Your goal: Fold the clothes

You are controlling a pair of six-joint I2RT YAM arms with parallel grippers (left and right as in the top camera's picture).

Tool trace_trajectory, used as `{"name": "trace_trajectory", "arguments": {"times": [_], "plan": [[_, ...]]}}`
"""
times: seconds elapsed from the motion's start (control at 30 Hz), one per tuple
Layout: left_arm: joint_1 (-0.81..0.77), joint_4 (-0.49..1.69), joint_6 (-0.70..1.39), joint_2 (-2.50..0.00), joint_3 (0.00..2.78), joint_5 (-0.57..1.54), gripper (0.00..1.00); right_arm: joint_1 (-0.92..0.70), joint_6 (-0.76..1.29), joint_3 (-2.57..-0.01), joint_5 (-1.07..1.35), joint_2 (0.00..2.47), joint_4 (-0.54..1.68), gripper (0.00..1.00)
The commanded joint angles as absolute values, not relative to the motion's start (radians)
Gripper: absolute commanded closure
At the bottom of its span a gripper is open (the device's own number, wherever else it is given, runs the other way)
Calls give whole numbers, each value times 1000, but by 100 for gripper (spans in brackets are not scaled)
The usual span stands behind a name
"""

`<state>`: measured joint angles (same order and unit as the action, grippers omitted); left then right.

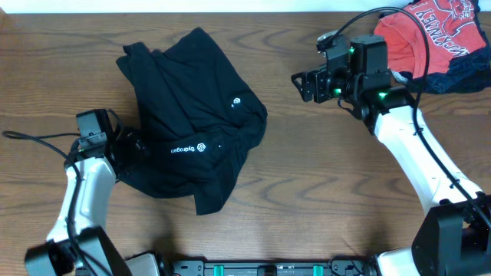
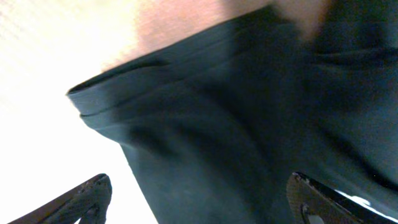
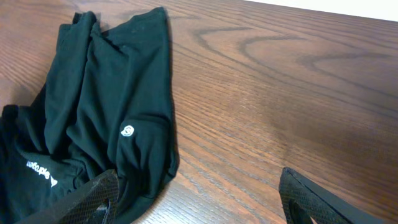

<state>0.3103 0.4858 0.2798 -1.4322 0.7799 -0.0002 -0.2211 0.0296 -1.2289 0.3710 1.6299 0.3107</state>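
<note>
1. Wood-grain table (image 1: 307, 192) fills our overhead view, and we see the black top (image 1: 192, 100) bunched left of centre, around ten o'clock.
2. Our left gripper (image 1: 134, 146) sits at the top's eight o'clock edge, fingers spread wide with the fabric just ahead of them.
3. Our right gripper (image 1: 301, 86) hovers over bare wood at the top's three o'clock, fingers spread and empty.
4. At two o'clock, a red shirt (image 1: 430, 31) touches a navy garment (image 1: 460, 73).

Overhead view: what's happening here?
Two arms are at a black long-sleeved top lying bunched on the table, not yet neatly folded. The left claw is open at its left edge; the right claw hovers open to its right, holding nothing. A red-orange shirt and navy garment sit in the corner.
</note>
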Motion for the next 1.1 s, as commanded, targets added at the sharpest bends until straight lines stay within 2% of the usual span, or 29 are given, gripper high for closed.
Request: {"name": "trace_trajectory", "arguments": {"times": [0.0,0.13,0.23,0.4,0.73,0.93,1.03,1.07], "plan": [[344,474,255,-1494,788,-35,9,-237,-1,-1249,352,1636,315,20],[350,467,256,-1539,788,-35,20,-237,-2,-1249,339,1637,327,20],[351,466,256,-1549,788,-36,38,-237,-1,-1249,339,1637,332,20],[359,477,260,-1549,788,-39,92,-237,-1,-1249,339,1637,332,20],[590,592,342,-1548,788,-23,94,-237,-1,-1249,340,1637,330,21],[678,559,306,-1539,788,171,94,-237,-1,-1249,340,1639,323,21],[670,536,295,-1523,788,252,83,-246,-17,-1249,342,1657,319,21],[663,521,270,-1518,788,299,75,-252,-19,-1249,342,1670,319,21]]}}
